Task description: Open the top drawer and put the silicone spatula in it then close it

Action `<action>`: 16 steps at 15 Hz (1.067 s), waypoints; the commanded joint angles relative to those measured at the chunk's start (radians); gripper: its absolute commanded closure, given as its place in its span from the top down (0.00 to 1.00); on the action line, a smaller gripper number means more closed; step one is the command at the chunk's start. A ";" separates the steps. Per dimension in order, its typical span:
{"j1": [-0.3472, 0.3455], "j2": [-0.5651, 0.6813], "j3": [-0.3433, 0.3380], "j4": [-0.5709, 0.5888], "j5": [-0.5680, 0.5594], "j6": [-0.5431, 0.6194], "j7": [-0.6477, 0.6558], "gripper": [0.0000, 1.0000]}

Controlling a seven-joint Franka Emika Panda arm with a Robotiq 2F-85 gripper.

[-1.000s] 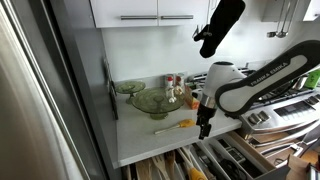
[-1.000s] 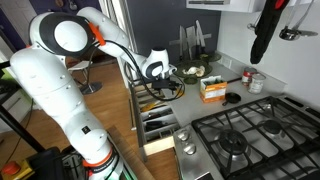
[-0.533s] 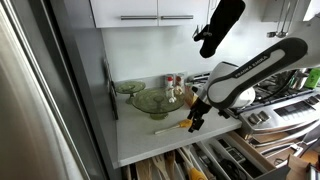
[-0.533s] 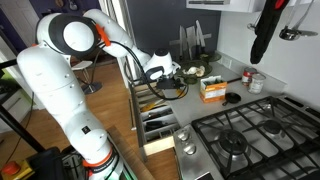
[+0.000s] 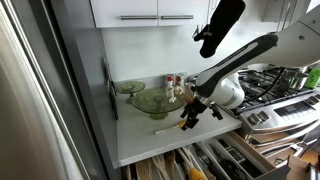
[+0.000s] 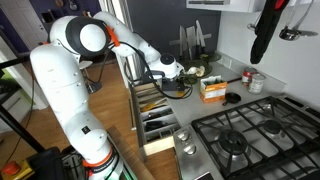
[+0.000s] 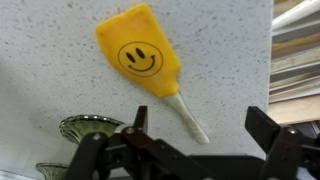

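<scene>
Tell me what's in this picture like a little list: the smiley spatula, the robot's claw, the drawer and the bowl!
spatula: the silicone spatula, yellow with a smiley face on its head, lies flat on the speckled counter
claw: the gripper is open, over the spatula's head near the handle, holding nothing
drawer: the top drawer is pulled open, with utensils inside
bowl: a green glass bowl sits on the counter near the spatula
job so far: spatula not yet in the drawer
</scene>
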 commanded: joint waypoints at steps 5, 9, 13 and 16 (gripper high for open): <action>-0.050 0.091 0.010 0.072 0.319 -0.017 -0.372 1.00; -0.052 0.118 0.009 0.100 0.423 -0.015 -0.485 0.94; -0.050 0.139 0.003 0.111 0.468 -0.019 -0.546 0.50; -0.050 0.144 -0.002 0.104 0.459 -0.031 -0.549 0.29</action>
